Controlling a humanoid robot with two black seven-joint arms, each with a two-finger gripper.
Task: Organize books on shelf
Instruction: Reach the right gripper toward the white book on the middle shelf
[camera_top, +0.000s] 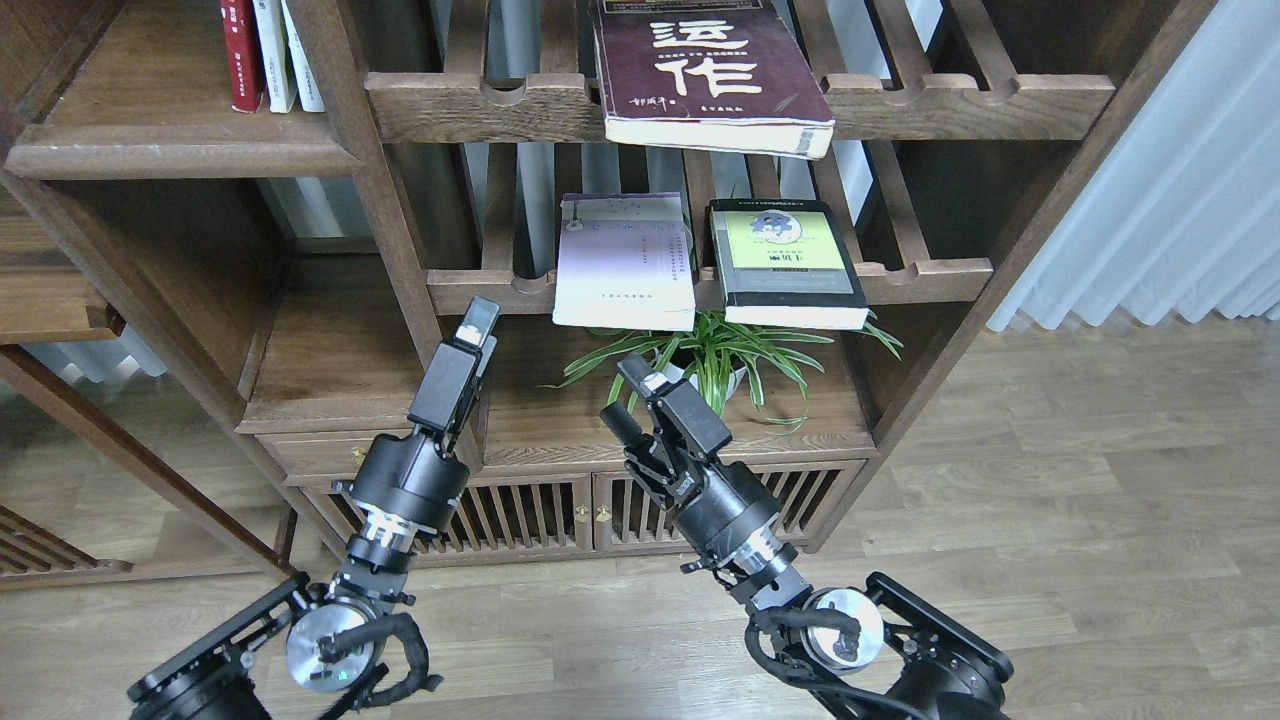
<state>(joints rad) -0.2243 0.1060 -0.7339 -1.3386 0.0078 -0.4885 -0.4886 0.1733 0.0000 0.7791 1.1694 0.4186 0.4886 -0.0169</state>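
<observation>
A thick maroon book (712, 72) with large white characters lies flat on the upper slatted rack, its front end overhanging the rail. One rack lower, a pale lavender-white book (625, 262) and a yellow-green book with a dark border (786, 262) lie flat side by side. The shelf (170, 140) is the solid brown board at upper left. My left gripper (478, 325) points up just left of and below the lavender book; its fingers overlap, so I cannot tell them apart. My right gripper (622, 393) is open and empty, below the lavender book.
Thin red and white books (268, 52) stand near the front of the upper-left board. A potted spider plant (715, 365) sits on the lower board right behind my right gripper. A slatted cabinet (560, 510) is below. An upright post (375, 170) separates the bays. Curtains hang at right.
</observation>
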